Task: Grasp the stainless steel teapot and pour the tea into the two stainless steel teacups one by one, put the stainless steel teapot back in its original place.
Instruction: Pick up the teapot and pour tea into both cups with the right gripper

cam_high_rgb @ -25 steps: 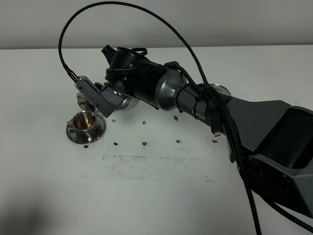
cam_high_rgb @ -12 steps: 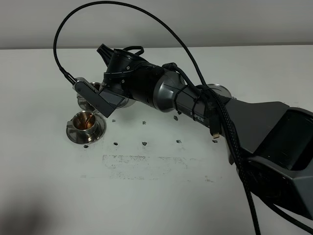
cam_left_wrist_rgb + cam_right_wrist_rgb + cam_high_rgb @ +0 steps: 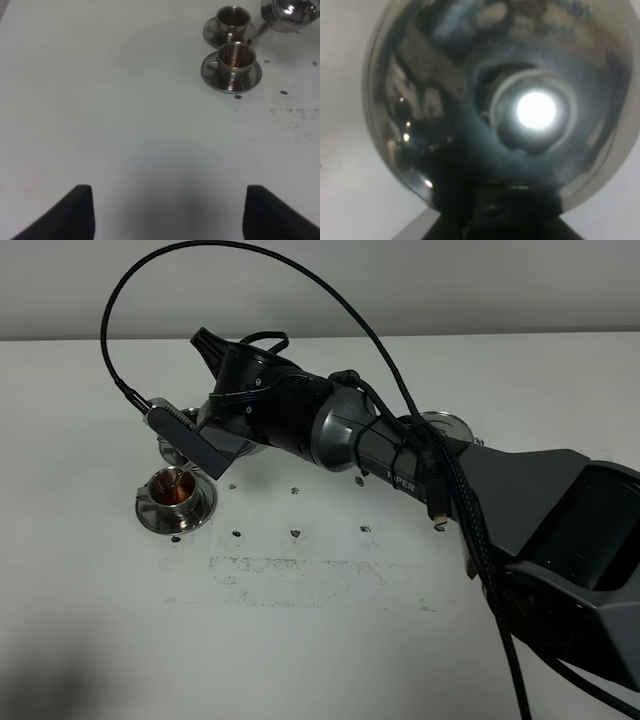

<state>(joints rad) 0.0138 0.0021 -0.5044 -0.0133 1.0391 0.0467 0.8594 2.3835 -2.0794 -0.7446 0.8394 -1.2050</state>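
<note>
My right gripper (image 3: 200, 440) reaches across to the left and is shut on the stainless steel teapot (image 3: 520, 100), whose shiny body fills the right wrist view. The teapot (image 3: 290, 12) is tipped, its spout over the nearer of the two stainless steel teacups (image 3: 176, 496). That cup (image 3: 234, 62) stands on its saucer and holds reddish-brown tea (image 3: 235, 61). The other teacup (image 3: 232, 20) stands just behind it on its own saucer and is half hidden by the gripper in the exterior high view. My left gripper (image 3: 170, 215) hangs open above bare table, well short of the cups.
A round steel saucer (image 3: 447, 425) lies behind the right arm's forearm. Black cables (image 3: 470, 520) run along that arm. Small dark marks (image 3: 296, 532) and a scuffed patch dot the white table (image 3: 300, 640) in front of the cups.
The right wrist has rolled further and shifted slightly left, tipping the teapot more over the near cup. The tea in that cup looks darker and fuller.
</note>
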